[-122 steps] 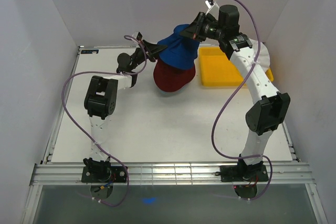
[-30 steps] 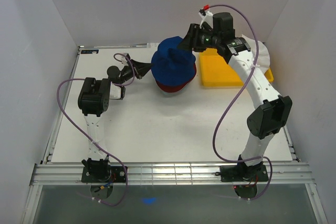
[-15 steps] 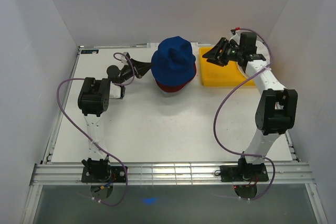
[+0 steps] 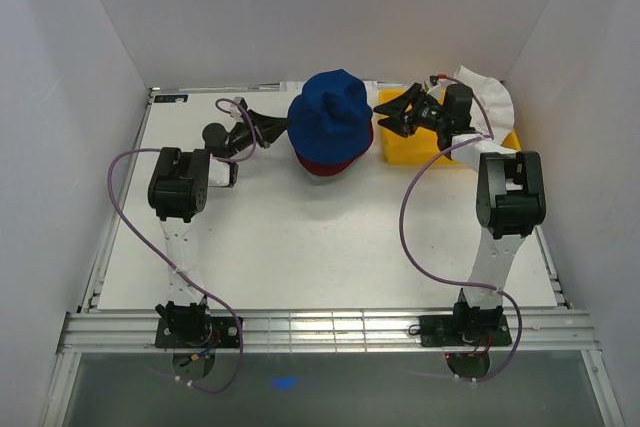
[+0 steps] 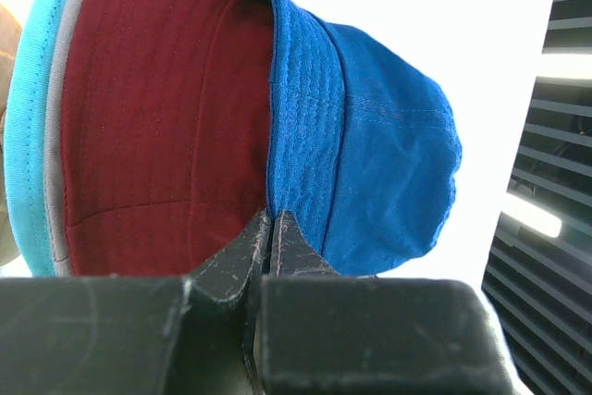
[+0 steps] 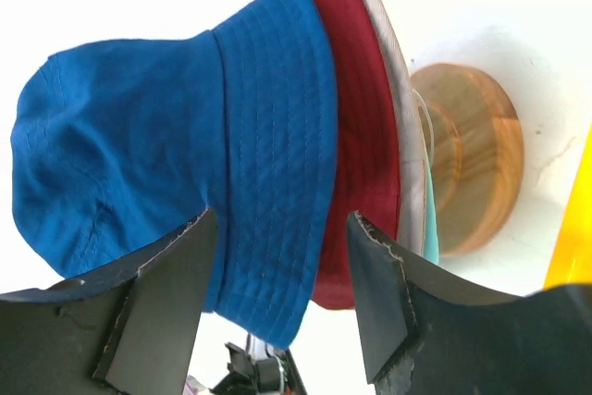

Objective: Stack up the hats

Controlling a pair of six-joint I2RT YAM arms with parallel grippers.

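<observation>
- Left arm (image 4: 180,187): rises from its base at the near edge and bends at the elbow. The forearm is laid out toward the far centre, and the wrist is turned so the claw points right at the hat stack.
- Left gripper (image 4: 270,128): jaws are pressed together. In the left wrist view (image 5: 273,221) the edge of the blue hat's brim runs down into the pinch, so it grips that brim.
- Blue hat (image 4: 328,112): topmost of the stack at the far centre of the table (image 4: 300,237). Its crown is creased and its brim hangs over the layers beneath.
- Dark red hat (image 4: 330,165): directly under the blue one, its brim showing as a rim below it.
- Grey hat (image 5: 57,136) and teal hat (image 5: 23,117): thin brim edges nested beneath the red, teal lowest.
- Wooden stand (image 6: 472,154): round base under the stack, seen from the right wrist.
- Right gripper (image 4: 398,117): jaws are spread wide and hold no hat. It points left at the stack, just beside the blue brim and apart from it.
- Yellow tray (image 4: 410,145): right of the stack, under the right wrist.
- Right arm (image 4: 508,197): upright from its base, elbow high, forearm folded back toward the far side.
- White hat (image 4: 490,97): lies at the tray's far right end.
</observation>
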